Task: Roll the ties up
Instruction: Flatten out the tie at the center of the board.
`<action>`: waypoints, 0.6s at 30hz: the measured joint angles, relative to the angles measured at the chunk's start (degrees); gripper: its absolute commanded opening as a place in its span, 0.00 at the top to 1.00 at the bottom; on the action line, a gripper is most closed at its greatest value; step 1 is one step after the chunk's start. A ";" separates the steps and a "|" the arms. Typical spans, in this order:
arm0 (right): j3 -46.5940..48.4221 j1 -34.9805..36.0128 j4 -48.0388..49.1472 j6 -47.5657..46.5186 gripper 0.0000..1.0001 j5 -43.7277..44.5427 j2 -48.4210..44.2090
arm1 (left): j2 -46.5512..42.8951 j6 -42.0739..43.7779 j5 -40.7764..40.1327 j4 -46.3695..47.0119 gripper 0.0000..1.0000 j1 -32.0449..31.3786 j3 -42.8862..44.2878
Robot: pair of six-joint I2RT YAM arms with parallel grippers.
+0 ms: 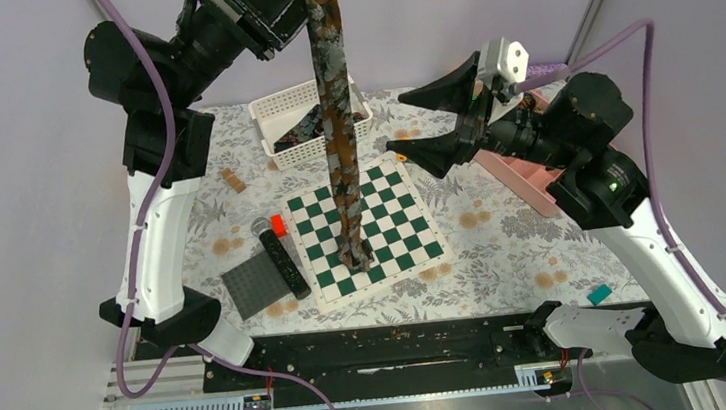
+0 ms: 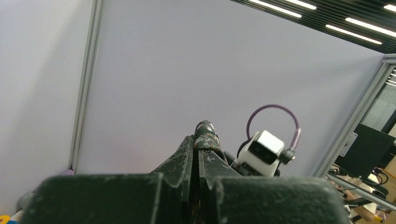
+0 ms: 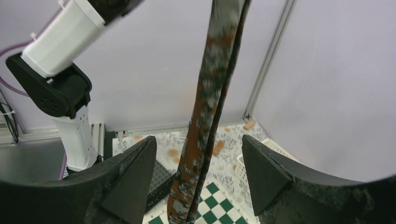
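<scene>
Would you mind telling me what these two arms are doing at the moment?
The left arm's fingers are shut on a brown-rust speckled tie and hold it high, so it hangs straight down with its lower end touching the checkered mat. The right arm's fingers are open beside the hanging tie, pointing toward it but not gripping it. More ties lie in the white basket behind. The hanging tie is not yet rolled.
</scene>
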 measured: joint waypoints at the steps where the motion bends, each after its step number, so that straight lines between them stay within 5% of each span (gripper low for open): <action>1: 2.16 0.00 -0.63 -0.13 0.26 -0.79 0.92 | -0.04 -0.09 0.39 -0.02 1.00 0.00 -0.48; 18: 11.69 0.00 -3.26 -1.25 0.43 -6.93 4.13 | -6.45 4.02 6.27 -1.57 1.00 -6.64 -19.65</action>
